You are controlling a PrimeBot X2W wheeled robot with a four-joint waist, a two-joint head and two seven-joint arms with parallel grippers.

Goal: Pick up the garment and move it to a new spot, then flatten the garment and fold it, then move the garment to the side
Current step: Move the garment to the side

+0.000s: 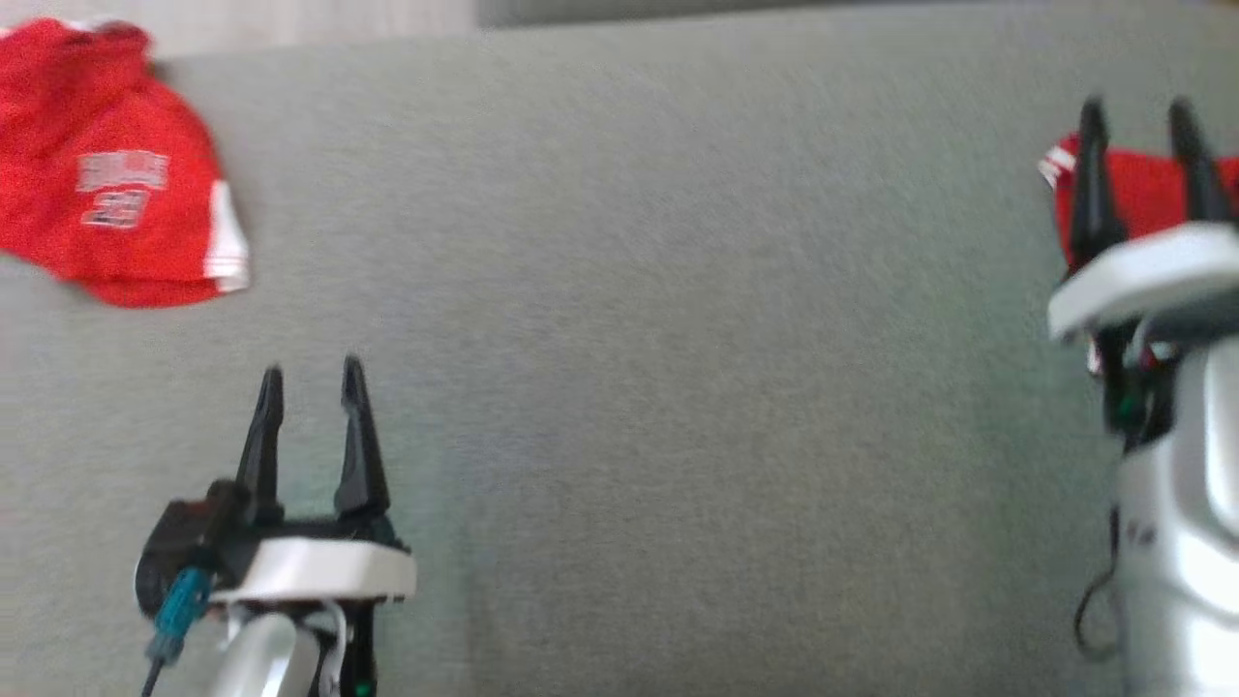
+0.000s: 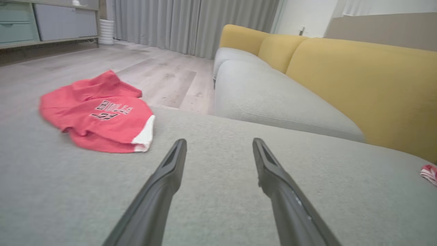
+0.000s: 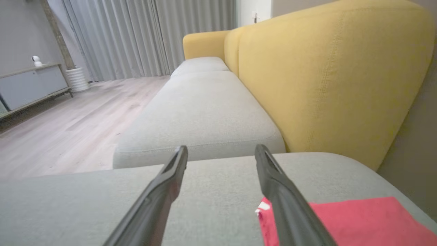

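Folded red garment (image 1: pixel 1142 194) lying flat at the far right of the grey sofa seat (image 1: pixel 678 387), close to the yellow backrest (image 3: pixel 324 85). In the right wrist view, the folded red garment (image 3: pixel 358 218) shows a smooth upper face, a straight edge and a white-trimmed corner. Its compact shape and its position at the margin of the seat suggest that the fold is complete and the piece is set aside, but another garment has still to be folded. A second piece, a crumpled red jersey (image 1: pixel 106 184) with pale lettering and a white sleeve band, lies well apart at the far left of the same seat, close to the edge above the wooden floor (image 2: pixel 164 75). The right end effector (image 1: pixel 1135 106) stands over the left edge of the folded red garment with its jaws fully apart and nothing between them. One finger crosses the trimmed corner in the wrist view, but it is well above the cloth and not touching it. The left end effector (image 1: pixel 312 370) is likewise wide open and empty. It is held low over the near left of the seat, pointing past the jersey and touching nothing.
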